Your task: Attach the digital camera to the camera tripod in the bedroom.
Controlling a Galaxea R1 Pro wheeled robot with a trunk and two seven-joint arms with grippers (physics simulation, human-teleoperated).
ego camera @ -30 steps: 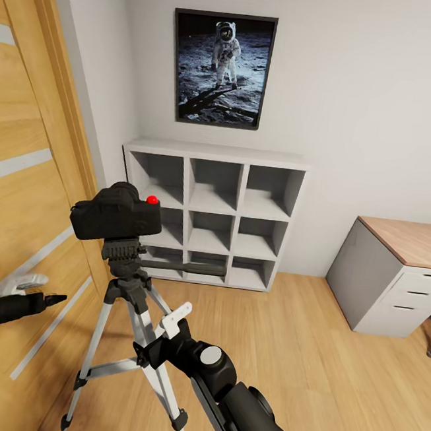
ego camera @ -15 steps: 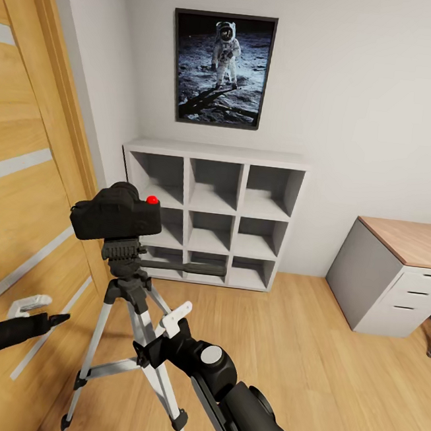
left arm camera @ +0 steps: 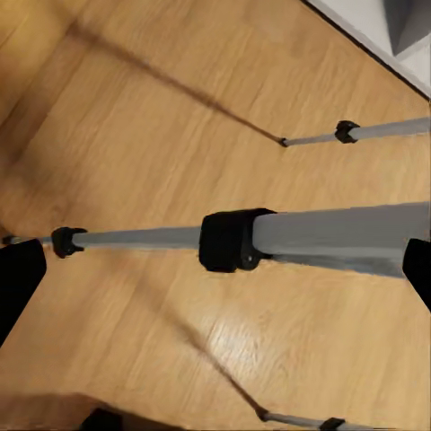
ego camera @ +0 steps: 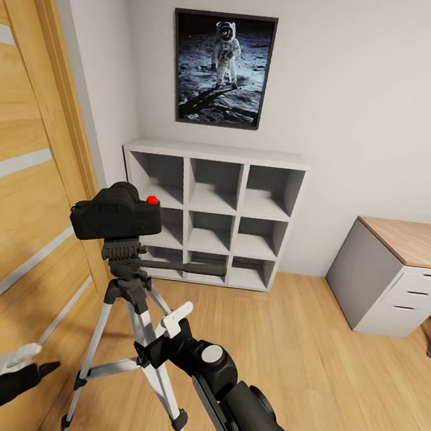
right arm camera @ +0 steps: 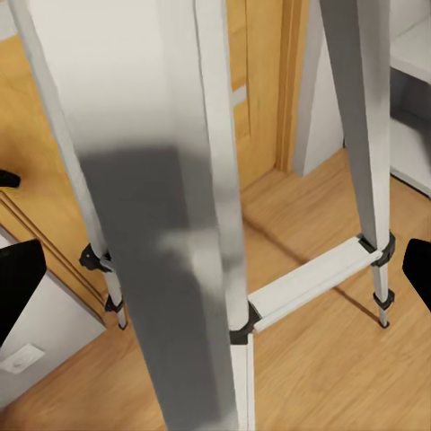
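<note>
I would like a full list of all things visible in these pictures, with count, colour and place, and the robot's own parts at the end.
matte-black digital camera: one, black with red button, on top of the tripod head.
silver-legged camera tripod: one, silver and black, on the wood floor by the door.
white cube shelf: one, nine open compartments, against the back wall.
framed astronaut picture: one, dark, above the shelf.
wood-topped grey desk: one, at right.
wooden door: one, at left.
left gripper: black, low, near the door.
right gripper: black fingers, beside a tripod leg.
</note>
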